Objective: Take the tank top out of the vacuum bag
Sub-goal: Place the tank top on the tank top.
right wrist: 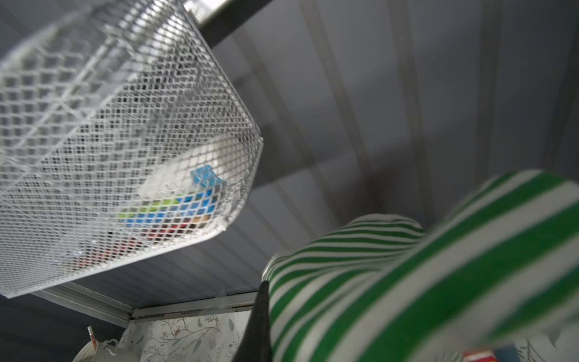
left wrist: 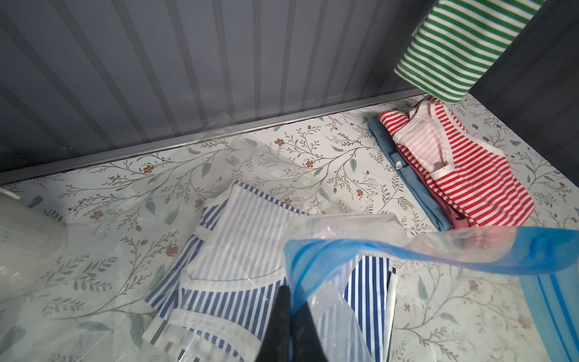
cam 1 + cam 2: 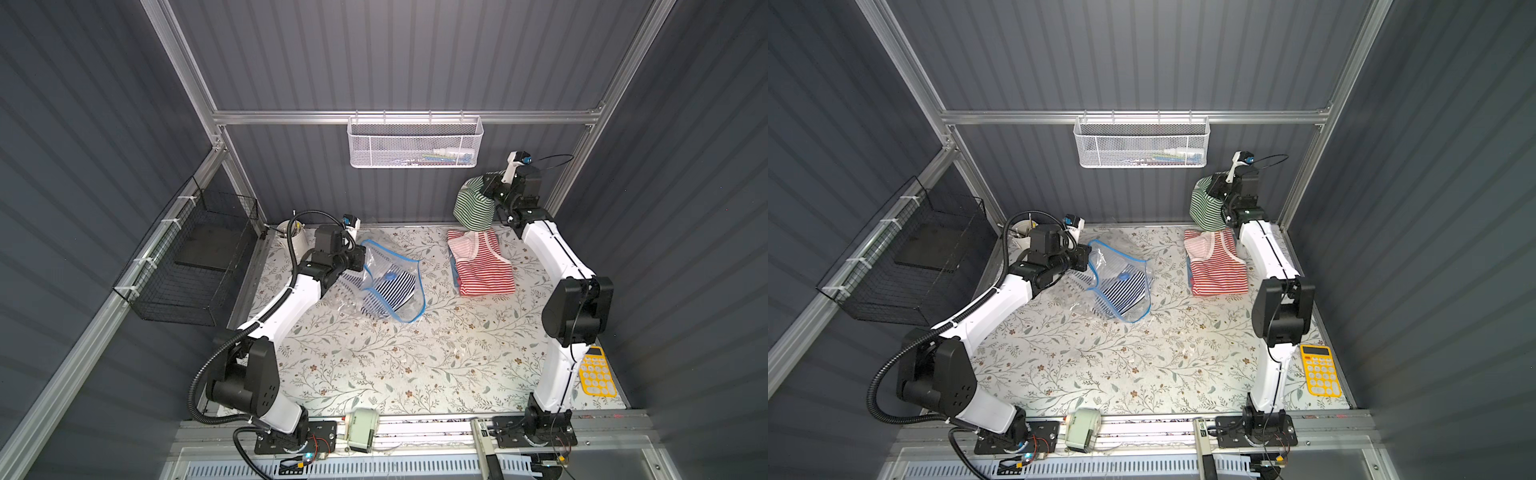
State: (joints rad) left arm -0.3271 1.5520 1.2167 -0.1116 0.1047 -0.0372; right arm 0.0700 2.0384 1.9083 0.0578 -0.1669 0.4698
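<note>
A blurred green-and-white striped tank top (image 1: 423, 282) sits clamped in the right pincer (image 1: 265, 301), one dark finger showing along its edge, near a white mesh basket (image 1: 78, 94) of colourful items, the floral surface (image 1: 188, 340) beyond.

Yellow calculator (image 3: 597, 372), white mesh basket (image 3: 415, 143), black crate (image 3: 183, 286)

One vacuum bag (image 3: 380, 259), three striped tops (green (image 3: 471, 208), red (image 3: 486, 270), navy (image 3: 390, 291)), two baskets (white (image 3: 415, 145), black (image 3: 187, 274)), one calculator (image 3: 596, 372).
</note>
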